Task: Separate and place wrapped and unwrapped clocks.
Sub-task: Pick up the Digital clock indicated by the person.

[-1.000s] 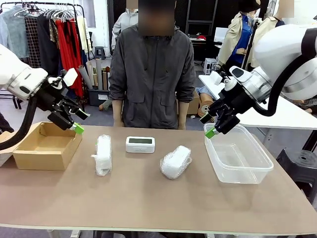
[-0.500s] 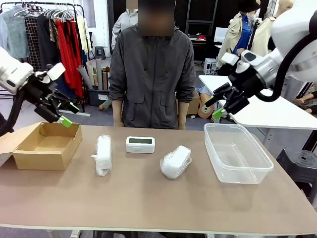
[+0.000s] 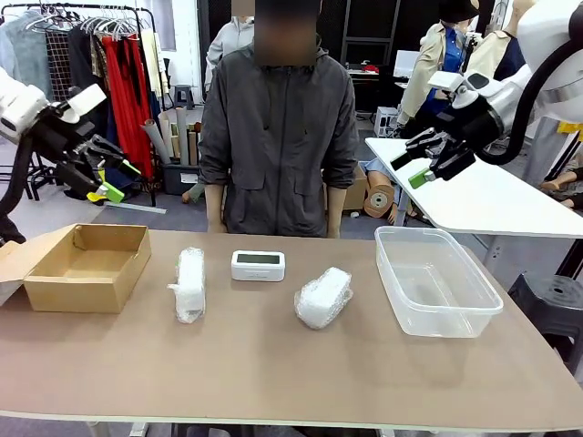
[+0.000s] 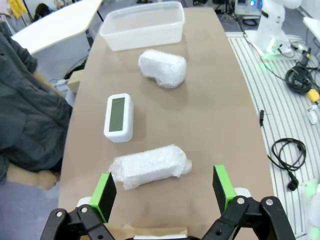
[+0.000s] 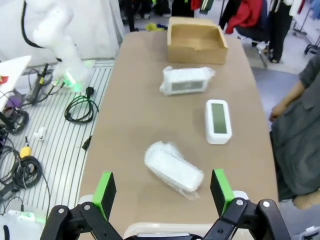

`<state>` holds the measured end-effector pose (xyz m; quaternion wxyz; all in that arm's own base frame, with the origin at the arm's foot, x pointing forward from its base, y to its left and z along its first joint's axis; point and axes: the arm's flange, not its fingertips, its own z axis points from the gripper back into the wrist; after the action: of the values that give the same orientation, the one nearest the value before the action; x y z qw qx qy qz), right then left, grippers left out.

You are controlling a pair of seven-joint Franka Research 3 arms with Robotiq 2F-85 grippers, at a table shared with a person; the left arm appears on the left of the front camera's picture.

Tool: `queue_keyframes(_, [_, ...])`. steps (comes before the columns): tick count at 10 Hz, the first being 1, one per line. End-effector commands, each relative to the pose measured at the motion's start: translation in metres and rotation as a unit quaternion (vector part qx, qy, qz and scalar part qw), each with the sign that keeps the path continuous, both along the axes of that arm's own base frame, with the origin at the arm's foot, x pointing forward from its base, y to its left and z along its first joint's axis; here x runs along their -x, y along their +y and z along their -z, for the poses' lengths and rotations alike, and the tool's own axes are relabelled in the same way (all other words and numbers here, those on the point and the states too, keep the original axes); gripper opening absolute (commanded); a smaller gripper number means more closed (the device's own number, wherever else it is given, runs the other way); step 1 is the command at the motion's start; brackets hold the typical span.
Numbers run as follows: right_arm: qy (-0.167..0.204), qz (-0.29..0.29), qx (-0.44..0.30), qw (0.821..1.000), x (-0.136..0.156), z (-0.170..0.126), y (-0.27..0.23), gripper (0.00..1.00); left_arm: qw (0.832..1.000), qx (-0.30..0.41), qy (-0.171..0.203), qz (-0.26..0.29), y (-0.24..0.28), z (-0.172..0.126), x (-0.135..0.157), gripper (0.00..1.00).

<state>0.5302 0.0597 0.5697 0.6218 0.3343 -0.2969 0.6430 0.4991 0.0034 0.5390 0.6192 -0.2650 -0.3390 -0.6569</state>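
Three clocks lie in a row on the brown table. A bubble-wrapped clock is at the left, the bare white clock with a grey-green screen in the middle, and another wrapped clock to its right. My left gripper hangs open high above the cardboard box. Open too, my right gripper is raised above the far end of the plastic bin. Neither holds anything.
An open cardboard box stands at the table's left end, a clear plastic bin at the right end. A person stands at the far edge behind the bare clock. A white table stands behind on the right.
Both arms have risen and drawn outward: the left gripper from the box's rim up to the left, the right gripper from the bin's edge up to the right. The clocks stayed put.
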Motion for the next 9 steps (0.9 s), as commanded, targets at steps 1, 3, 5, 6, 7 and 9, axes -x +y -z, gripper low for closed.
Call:
queue_keyframes(1, [-0.003,-0.004,-0.029,1.0,-0.018,-0.002,-0.007,1.0,1.0,0.03,0.0,0.002,0.01,0.001,-0.011,1.0])
queue_keyframes(3, [-0.003,-0.001,-0.029,1.0,-0.021,-0.001,-0.01,1.0,0.999,0.037,0.011,0.003,0.013,0.002,-0.017,1.0])
queue_keyframes(5, [-0.008,0.008,-0.038,0.999,-0.025,-0.002,-0.018,1.0,0.999,0.025,0.032,-0.003,0.02,0.005,-0.025,1.0])
queue_keyframes(6, [-0.01,0.011,-0.042,0.999,-0.027,-0.003,-0.023,1.0,0.999,0.025,0.033,-0.005,0.023,0.005,-0.027,1.0])
queue_keyframes(7, [-0.01,0.012,-0.046,0.999,-0.028,-0.004,-0.027,1.0,0.999,0.025,0.03,-0.007,0.025,0.004,-0.029,1.0])
queue_keyframes(9, [-0.006,0.016,-0.05,0.999,-0.029,-0.005,-0.031,1.0,0.999,0.028,0.03,-0.007,0.028,0.005,-0.03,1.0])
